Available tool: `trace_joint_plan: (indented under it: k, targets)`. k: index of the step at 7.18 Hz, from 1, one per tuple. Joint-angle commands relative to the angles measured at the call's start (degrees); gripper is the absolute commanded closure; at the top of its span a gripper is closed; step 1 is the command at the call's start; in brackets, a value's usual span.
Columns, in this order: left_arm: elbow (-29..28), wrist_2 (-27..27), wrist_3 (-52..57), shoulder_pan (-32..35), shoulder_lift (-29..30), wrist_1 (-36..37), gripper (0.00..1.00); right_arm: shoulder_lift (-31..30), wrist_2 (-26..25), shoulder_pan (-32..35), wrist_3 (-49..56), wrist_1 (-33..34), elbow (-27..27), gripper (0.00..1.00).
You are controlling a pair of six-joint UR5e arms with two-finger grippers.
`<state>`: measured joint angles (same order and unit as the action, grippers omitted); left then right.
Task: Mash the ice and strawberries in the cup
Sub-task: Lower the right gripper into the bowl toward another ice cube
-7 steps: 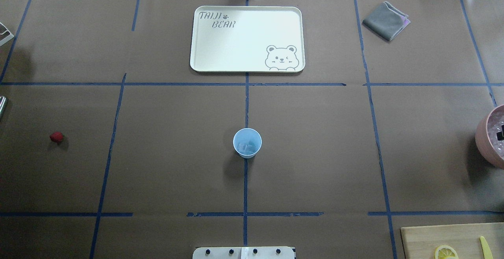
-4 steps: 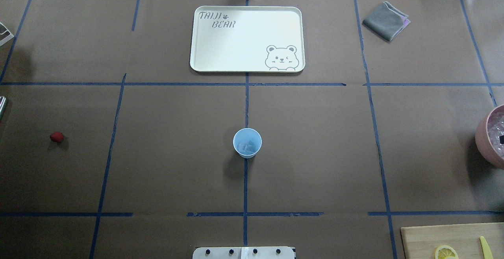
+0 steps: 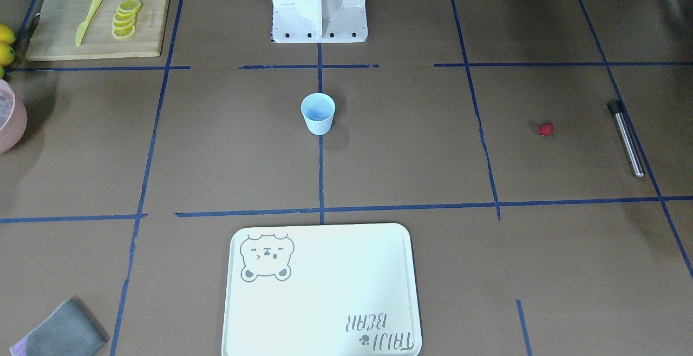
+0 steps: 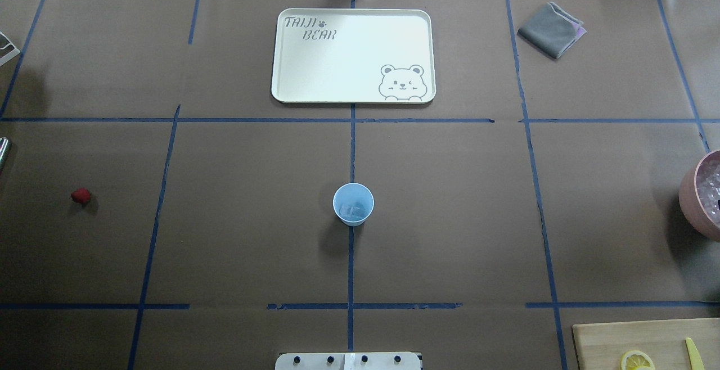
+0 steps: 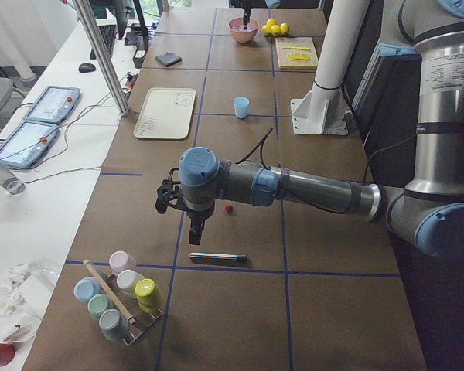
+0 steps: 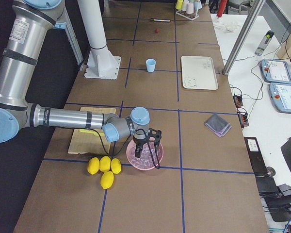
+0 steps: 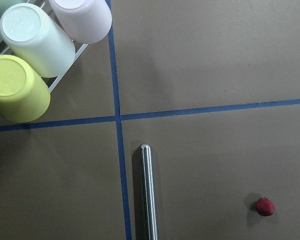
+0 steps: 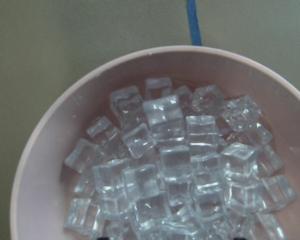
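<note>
Ice lay in the cup, the strawberry well apart from it. The right gripper hung over the pink bowl and the left gripper near the strawberry. Both pincers were apart.

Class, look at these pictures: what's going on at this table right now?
A two-armed robot is setting up to mash ice and a strawberry in the blue cup. The cup stands mid-table with ice already in it. The strawberry lies on the table near a metal rod, and the left gripper hangs above that spot. The right gripper is over the pink bowl of ice cubes. Both grippers are open.
</note>
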<state>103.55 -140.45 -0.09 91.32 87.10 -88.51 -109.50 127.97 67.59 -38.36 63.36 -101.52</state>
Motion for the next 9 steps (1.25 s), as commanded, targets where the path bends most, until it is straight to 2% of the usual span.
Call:
trace_joint_plan:
  k: [1,9]
  targets:
    - [0.16,0.0,0.0,0.0,0.0,0.0,0.0,-0.01,0.0,0.0,0.21,-0.16,0.1,0.32]
    - [0.52,0.0,0.0,0.0,0.0,0.0,0.0,-0.1,0.0,0.0,0.21,0.01,0.88,0.35]
